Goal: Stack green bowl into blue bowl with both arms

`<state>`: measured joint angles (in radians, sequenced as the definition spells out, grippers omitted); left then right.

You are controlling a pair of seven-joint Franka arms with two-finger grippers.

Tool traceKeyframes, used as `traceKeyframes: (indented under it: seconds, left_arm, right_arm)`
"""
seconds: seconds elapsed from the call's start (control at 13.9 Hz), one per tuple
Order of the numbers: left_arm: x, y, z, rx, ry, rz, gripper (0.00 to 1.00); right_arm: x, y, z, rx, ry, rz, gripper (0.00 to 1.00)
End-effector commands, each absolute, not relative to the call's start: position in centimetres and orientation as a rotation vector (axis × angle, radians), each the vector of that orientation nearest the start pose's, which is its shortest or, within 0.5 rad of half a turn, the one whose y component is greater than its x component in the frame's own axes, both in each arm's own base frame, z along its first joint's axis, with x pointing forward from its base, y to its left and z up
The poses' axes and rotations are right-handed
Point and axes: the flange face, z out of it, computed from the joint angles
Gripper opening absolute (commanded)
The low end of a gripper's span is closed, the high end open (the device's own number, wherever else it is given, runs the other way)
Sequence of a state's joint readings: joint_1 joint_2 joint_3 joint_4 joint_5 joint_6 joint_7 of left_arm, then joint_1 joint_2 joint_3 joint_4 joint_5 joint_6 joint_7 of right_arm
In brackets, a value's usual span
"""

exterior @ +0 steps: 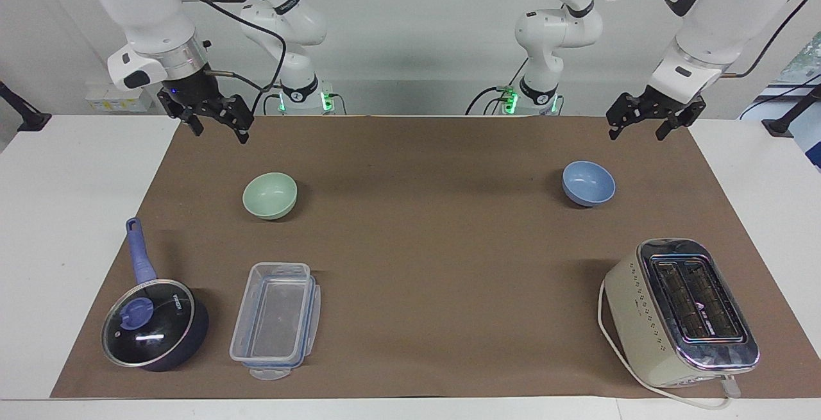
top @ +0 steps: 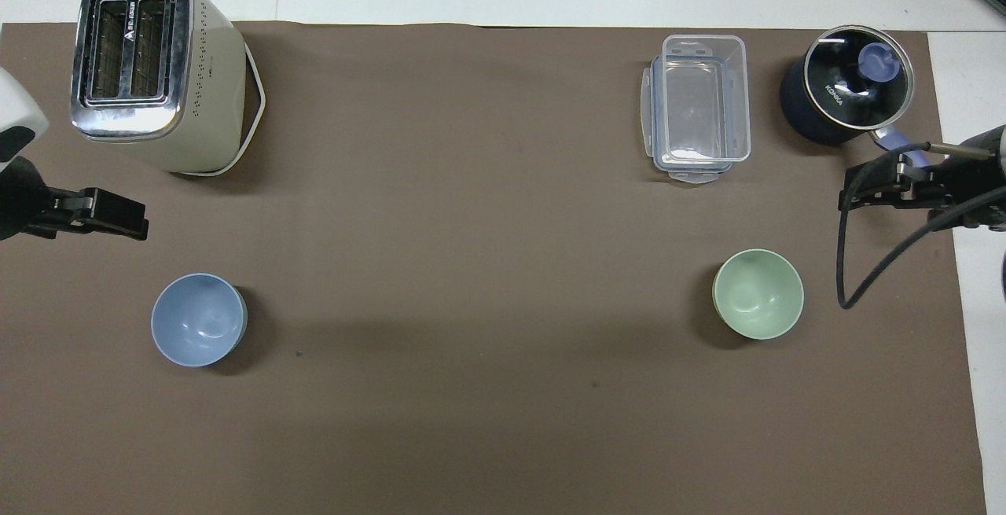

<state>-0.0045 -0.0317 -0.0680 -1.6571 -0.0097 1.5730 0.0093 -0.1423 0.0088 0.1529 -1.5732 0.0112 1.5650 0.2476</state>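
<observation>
the green bowl (exterior: pixel 270 195) sits upright and empty on the brown mat (exterior: pixel 423 260), toward the right arm's end of the table. the blue bowl (exterior: pixel 588 183) sits upright and empty toward the left arm's end, about as near to the robots as the green one, and the two are well apart with bare mat between them.

the right gripper (exterior: pixel 214 123) hangs in the air over the mat's edge nearest the robots, above and to the side of the green bowl, touching nothing. its fingers look spread, with nothing between them. the left gripper (exterior: pixel 643 120) hangs over the same edge at its own end, near the blue bowl but clear of it, fingers apart and empty too, though the overhead view shows only its tip, so the gap is read from the facing view.

farther from the robots than the green bowl stand a clear plastic box (exterior: pixel 276 320) and beside it a dark saucepan (exterior: pixel 154 320) with a glass lid. a toaster (exterior: pixel 683 312) stands farther out than the blue bowl.

no bowl is lifted, so the task looks to be at its start: the approach. the next move likely calls for the left gripper to come down on the blue bowl's rim, one finger inside and one outside, square enough not to tip it.
</observation>
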Motion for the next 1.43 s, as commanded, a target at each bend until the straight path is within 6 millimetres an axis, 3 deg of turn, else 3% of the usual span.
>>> traceKeyframes:
  seconds: [0.0,0.72,1.22,1.36]
  left_arm:
    - [52.6,-2.5,58.2,-3.157,0.150,0.046,1.00]
    - [51.2,1.0,50.8,-3.162,0.153,0.046,1.00]
    - [49.2,4.7,43.5,-3.216,0.097,0.056,1.00]
    - [48.5,4.9,41.7,-3.232,0.078,0.058,1.00]
  right_arm:
    - [55.4,0.6,62.2,-3.105,0.385,0.029,1.00]
    - [55.4,0.6,62.2,-3.105,0.385,0.029,1.00]
    - [55.4,0.6,62.2,-3.105,0.385,0.029,1.00]
    - [55.4,0.6,62.2,-3.105,0.385,0.029,1.00]
